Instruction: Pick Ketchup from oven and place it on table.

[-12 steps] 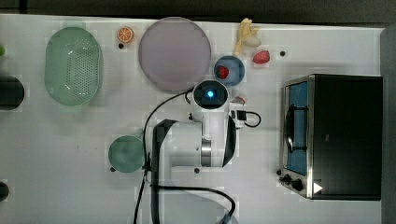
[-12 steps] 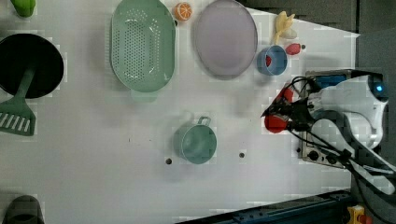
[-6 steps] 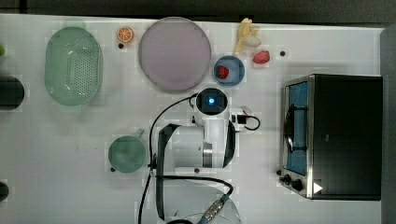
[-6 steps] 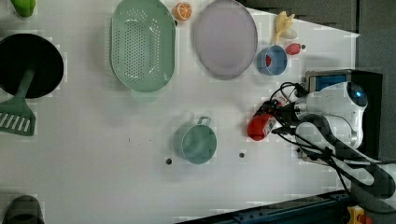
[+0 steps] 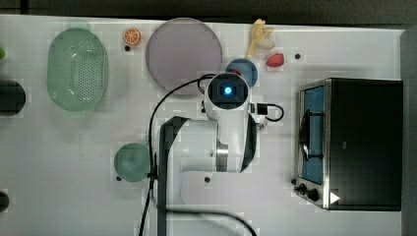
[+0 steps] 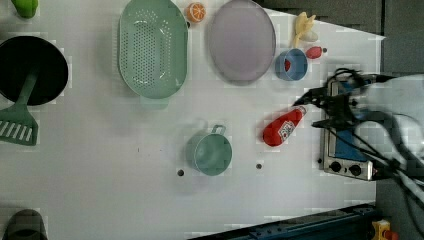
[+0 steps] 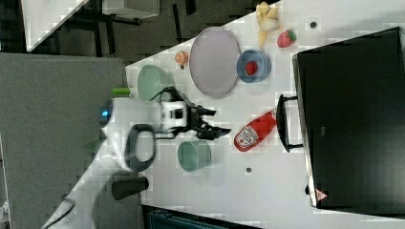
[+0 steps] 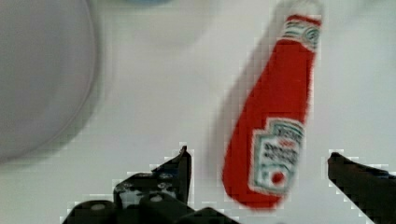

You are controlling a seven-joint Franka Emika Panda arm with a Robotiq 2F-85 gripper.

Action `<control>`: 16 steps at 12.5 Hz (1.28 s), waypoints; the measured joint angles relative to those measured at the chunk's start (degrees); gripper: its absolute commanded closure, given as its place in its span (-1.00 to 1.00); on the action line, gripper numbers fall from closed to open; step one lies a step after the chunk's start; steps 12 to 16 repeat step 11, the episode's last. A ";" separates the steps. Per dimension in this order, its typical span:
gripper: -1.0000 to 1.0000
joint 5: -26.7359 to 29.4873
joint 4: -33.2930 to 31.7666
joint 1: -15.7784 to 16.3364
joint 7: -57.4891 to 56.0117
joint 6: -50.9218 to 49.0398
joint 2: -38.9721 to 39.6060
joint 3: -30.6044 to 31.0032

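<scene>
Since the earlier frame, the ketchup bottle [image 6: 284,127] lies released on the white table [image 6: 100,190], at nine o'clock of the toaster oven [image 6: 350,150] in the left view. Gripper [image 8: 259,170] hangs wide open, holding nothing, so placement looks complete.

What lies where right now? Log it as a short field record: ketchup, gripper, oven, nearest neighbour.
ketchup: Ketchup lying on its side on the table, label up
gripper: gripper open, fingers raised clear above the bottle, not gripping it
oven: oven closed, handle facing the bottle's cap
nearest neighbour: blue bowl, apart from the bottle
</scene>
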 measured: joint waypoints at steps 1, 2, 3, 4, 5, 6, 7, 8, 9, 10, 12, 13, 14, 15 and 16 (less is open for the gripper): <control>-1.00 -0.03 2.01 -0.30 0.00 -5.74 -3.34 0.08; -1.00 0.34 4.81 -0.65 0.00 -8.97 -5.88 0.32; -1.00 0.60 7.83 -0.68 0.00 -10.41 -7.95 0.34; -1.00 0.21 11.58 -0.50 0.00 -12.77 -9.82 0.16; -1.00 -0.12 16.28 -0.22 0.00 -15.19 -11.25 -0.36; -1.00 -0.21 21.09 -0.29 0.00 -17.67 -12.31 -0.78; -1.00 0.51 25.29 -0.40 0.01 -19.98 -13.27 -0.94; -1.00 1.76 28.59 -0.48 0.03 -22.03 -14.09 -0.86; -1.00 1.20 30.61 -0.42 0.03 -24.16 -14.93 -0.66; -1.00 0.44 32.23 -0.36 0.02 -29.26 -15.33 -0.55; -1.00 0.44 33.40 -0.31 0.03 -35.09 -15.35 -0.54; -1.00 0.44 33.40 -0.31 0.03 -35.09 -15.35 -0.54; -1.00 0.44 33.40 -0.31 0.03 -35.09 -15.35 -0.54; -1.00 0.44 33.40 -0.31 0.03 -35.09 -15.35 -0.54; -1.00 0.44 33.40 -0.31 0.03 -35.09 -15.35 -0.54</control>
